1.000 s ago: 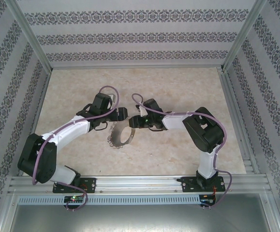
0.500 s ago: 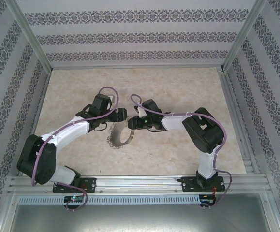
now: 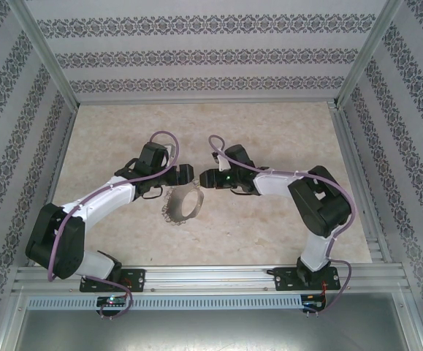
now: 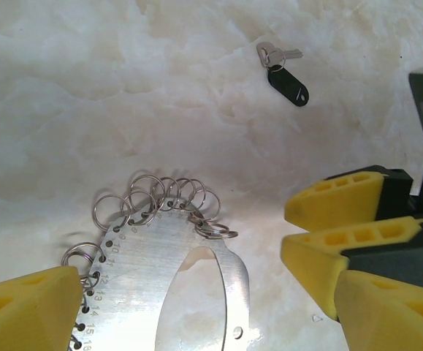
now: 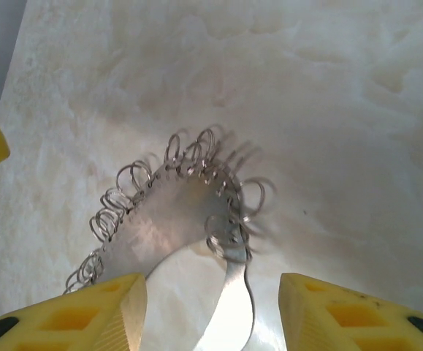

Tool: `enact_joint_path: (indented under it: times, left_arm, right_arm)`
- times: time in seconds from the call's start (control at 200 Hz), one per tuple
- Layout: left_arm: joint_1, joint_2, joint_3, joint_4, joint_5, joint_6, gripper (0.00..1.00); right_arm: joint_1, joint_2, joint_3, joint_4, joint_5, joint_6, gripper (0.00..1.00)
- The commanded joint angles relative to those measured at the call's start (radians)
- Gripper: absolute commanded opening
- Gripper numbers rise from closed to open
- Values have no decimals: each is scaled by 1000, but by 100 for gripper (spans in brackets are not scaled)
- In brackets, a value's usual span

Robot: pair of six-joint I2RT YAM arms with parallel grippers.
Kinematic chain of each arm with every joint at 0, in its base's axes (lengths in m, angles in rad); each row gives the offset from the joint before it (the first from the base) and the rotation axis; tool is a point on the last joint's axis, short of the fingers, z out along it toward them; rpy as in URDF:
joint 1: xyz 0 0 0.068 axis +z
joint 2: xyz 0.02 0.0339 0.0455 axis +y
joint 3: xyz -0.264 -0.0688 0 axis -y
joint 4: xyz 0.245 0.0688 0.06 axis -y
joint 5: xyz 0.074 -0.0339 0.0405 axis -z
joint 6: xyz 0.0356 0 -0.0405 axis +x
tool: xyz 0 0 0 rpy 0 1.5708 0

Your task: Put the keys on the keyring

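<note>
The keyring (image 4: 149,252), a flat silvery loop fringed with small wire rings, rests on the table between the two arms (image 3: 173,212). My left gripper (image 4: 204,322) is open. Its left pad (image 4: 25,307) sits by the loop's rim and the right pad stands well clear. My right gripper (image 5: 211,314) is open too, and the keyring's (image 5: 167,212) thin band runs untouched between its fingers. From above, the left gripper (image 3: 183,174) and right gripper (image 3: 205,178) nearly meet over the loop. The keys (image 4: 284,77), a black-headed tag with a small silver key, lie on the table beyond it.
The marble-patterned table (image 3: 269,131) is boxed in by patterned walls on the left (image 3: 21,131), back and right. A metal rail (image 3: 211,276) carries both arm bases along the near edge. The right gripper's yellow fingers (image 4: 328,197) crowd the right side of the left wrist view.
The right arm has swung its elbow outward to the right, and its gripper has risen slightly and opened a little wider. The small rings look blurred. The left arm has barely moved.
</note>
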Motion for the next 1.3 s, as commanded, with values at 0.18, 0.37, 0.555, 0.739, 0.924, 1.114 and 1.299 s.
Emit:
enact_joint_path:
  times: [0.18,0.37,0.555,0.739,0.924,1.114,1.299]
  left_arm:
    - [29,-56,-19,-49,-68,-19,92]
    - [36,-56,-29,-44,-64,-18,92]
    - [38,-50,-34,-39,-58,-19,92]
    - [38,-50,-36,-24,-36,-12,93]
    - [38,-48,-38,-11,28,-7,93]
    - [30,-26,-32,0,166,-13,90]
    - [-16,29,-7,-35,254,29,78]
  right_arm:
    - [27,117,111,15,-46,22,51]
    - [49,131,112,9,-63,21,51]
    - [61,102,58,16,-60,22,49]
    - [64,52,11,17,-55,23,49]
    - [47,-32,-31,12,-14,16,50]
    - [18,-149,-98,-18,66,11,52]
    - [-8,-286,-208,-60,187,3,54]
